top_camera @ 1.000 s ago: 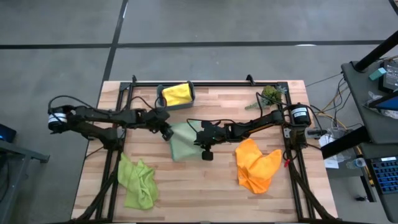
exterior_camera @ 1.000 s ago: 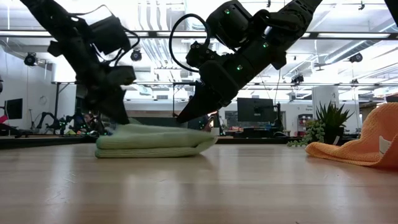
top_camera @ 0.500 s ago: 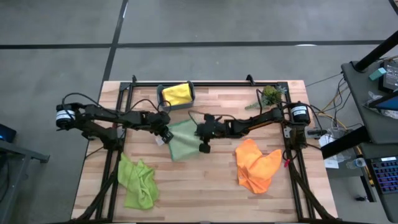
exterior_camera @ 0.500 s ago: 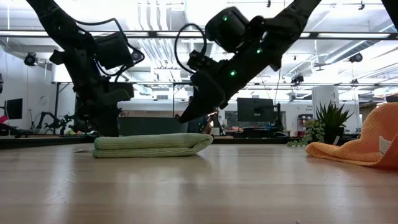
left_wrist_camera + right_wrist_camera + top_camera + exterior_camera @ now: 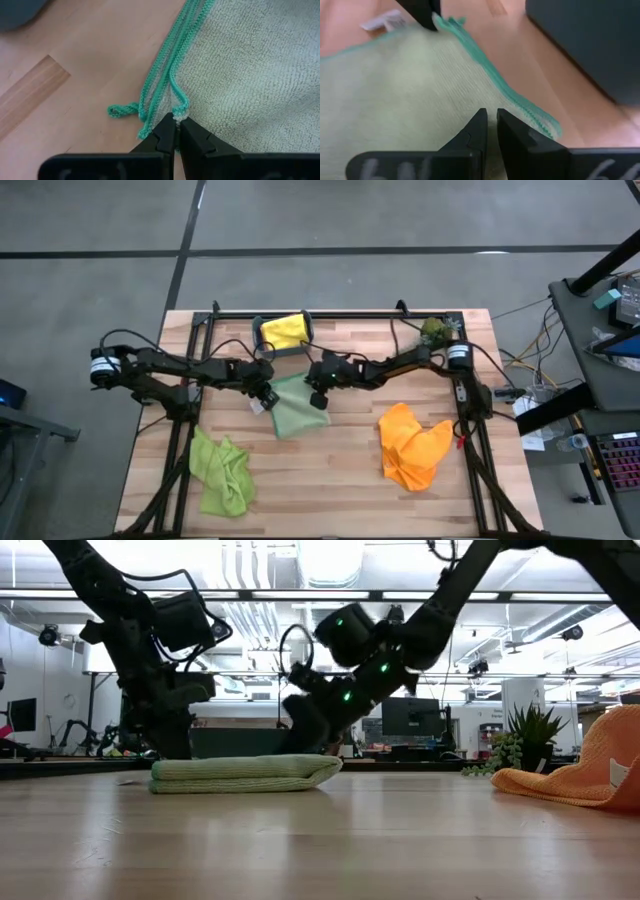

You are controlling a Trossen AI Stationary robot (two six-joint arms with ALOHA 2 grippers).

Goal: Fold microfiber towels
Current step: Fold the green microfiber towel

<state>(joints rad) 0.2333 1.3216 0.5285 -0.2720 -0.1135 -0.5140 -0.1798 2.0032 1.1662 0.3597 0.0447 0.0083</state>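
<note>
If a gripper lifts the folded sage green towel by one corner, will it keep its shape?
Probably not. The sage green towel lies in soft stacked layers, so it would likely droop and unfold. Its fuzzy pile suggests it is light and not slippery on the wood table.

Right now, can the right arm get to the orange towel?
Probably yes. The right gripper sits shut over the sage towel, holding nothing visible. The orange towel lies in the open on its side, with bare table between.
</note>
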